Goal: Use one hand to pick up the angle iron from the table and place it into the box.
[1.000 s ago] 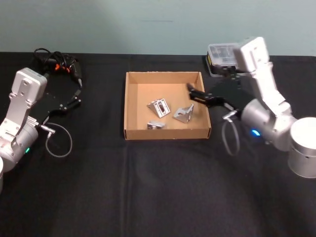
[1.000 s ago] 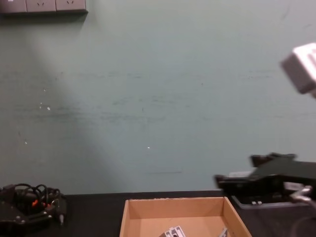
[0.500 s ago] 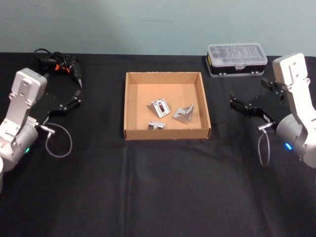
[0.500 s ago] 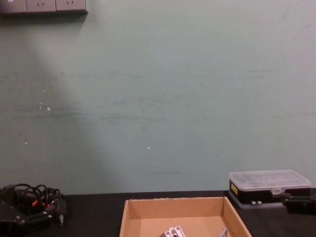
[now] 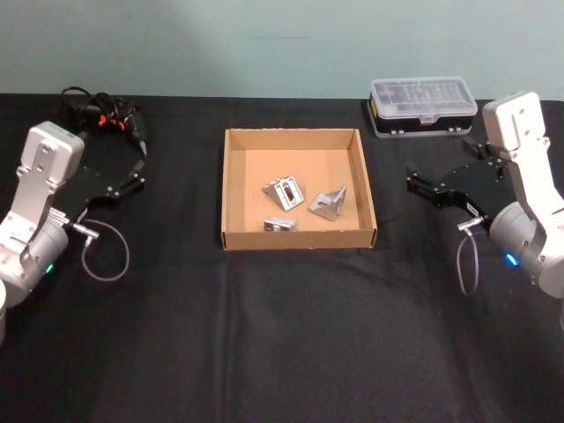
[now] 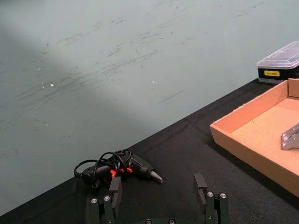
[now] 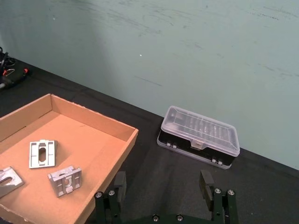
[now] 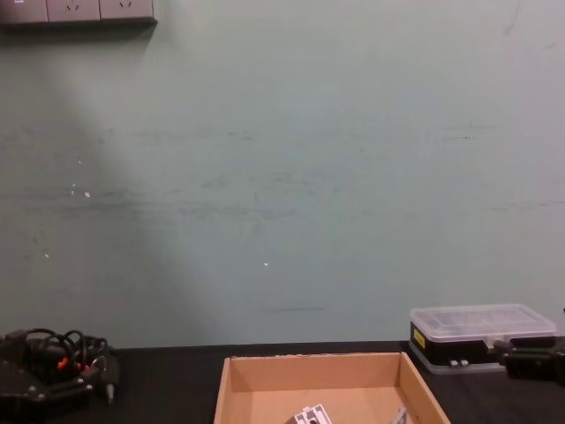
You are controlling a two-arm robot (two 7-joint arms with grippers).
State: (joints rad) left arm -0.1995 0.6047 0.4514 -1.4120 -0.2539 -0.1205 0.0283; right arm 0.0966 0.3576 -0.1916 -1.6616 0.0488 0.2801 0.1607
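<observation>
Withdrawn from over the box [image 5: 234, 189] a second ago, the right gripper [image 5: 412, 184] now hovers mid-right of the head view, fingers apart and empty. Three angle irons [image 5: 328, 204] lie inside the box at centre (long axes differ). Left gripper [image 5: 134, 174], open, sits parked at left. In the right wrist view, the box [image 7: 114, 127] occupies the lower left.

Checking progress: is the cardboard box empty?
No. The box holds three metal brackets, lying on its floor.

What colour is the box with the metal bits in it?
Tan-brown, like cardboard: the box shows best in the head view.
</observation>
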